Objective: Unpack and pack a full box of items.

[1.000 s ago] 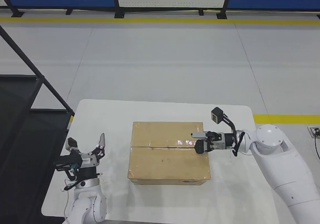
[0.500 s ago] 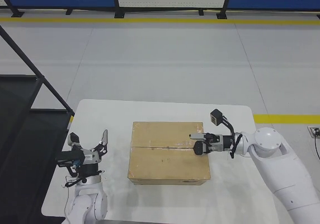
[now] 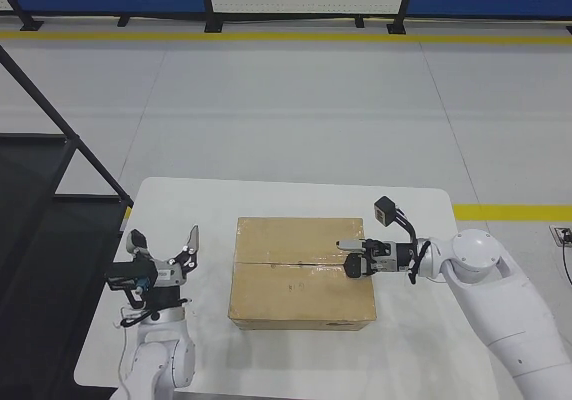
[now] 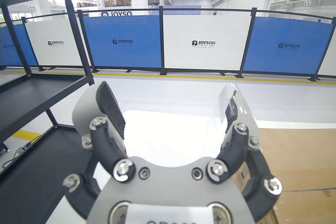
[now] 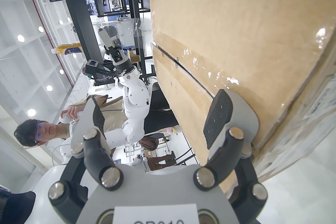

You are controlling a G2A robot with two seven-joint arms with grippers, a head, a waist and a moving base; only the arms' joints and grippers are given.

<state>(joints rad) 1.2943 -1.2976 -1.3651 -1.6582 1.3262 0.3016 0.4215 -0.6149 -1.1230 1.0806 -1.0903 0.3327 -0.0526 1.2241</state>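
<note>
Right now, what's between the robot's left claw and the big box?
Nothing, just bare white table between the left gripper and the box, seen in the top view.

The box [image 3: 302, 272] is a brown cardboard carton. It is closed and lies flat on the white table [image 3: 186, 210], about in the middle between left and right, a little more to the near side. Its long sides run left to right. The two top flaps meet in a seam [image 3: 286, 262], which also runs left to right across the top. Shiny clear tape [image 5: 194, 59] covers this seam. The right end face carries a printed label [image 5: 321, 101].
</note>
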